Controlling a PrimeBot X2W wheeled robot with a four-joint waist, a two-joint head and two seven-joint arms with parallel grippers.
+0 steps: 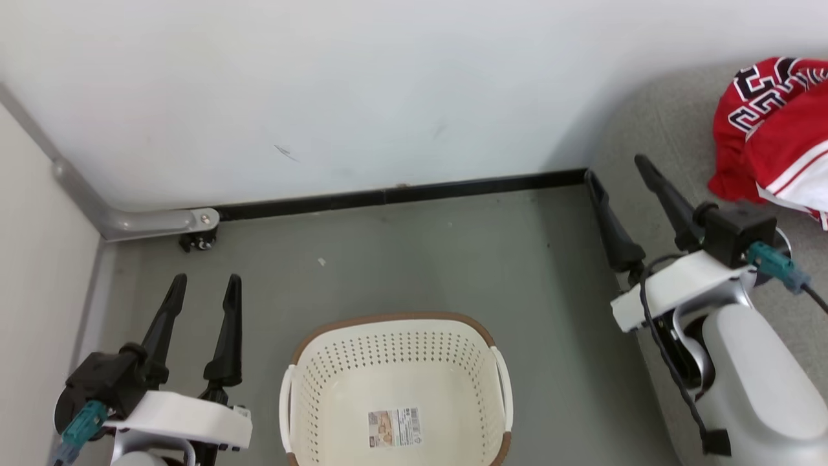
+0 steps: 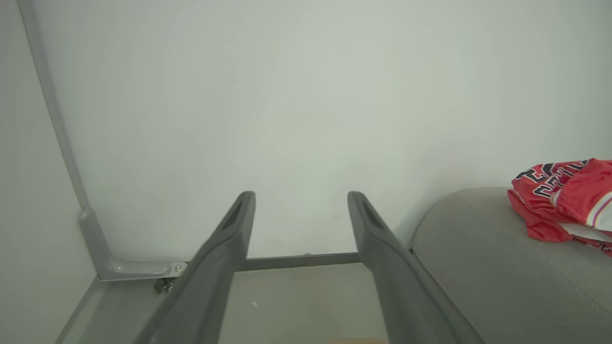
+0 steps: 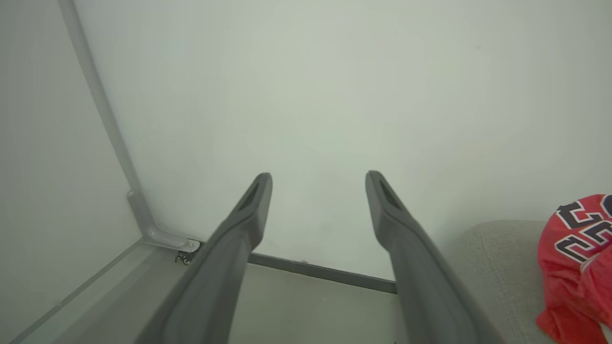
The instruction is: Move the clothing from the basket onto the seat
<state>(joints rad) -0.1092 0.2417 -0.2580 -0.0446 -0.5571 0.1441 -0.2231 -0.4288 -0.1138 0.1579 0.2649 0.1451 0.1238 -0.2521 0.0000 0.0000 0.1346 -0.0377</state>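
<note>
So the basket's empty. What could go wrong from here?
1. The clothes lie bunched on the sofa, close to the right gripper. If its arm swings, it might snag them and drag them off.
2. The basket stands on the floor between the two arms. A low move by the left gripper could knock it.
Both grippers are open and hold nothing, so nothing can drop.

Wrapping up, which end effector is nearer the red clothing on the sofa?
Right. The right end effector hangs by the sofa, just left of the clothing; the left end effector sits far left, beside the basket.
</note>
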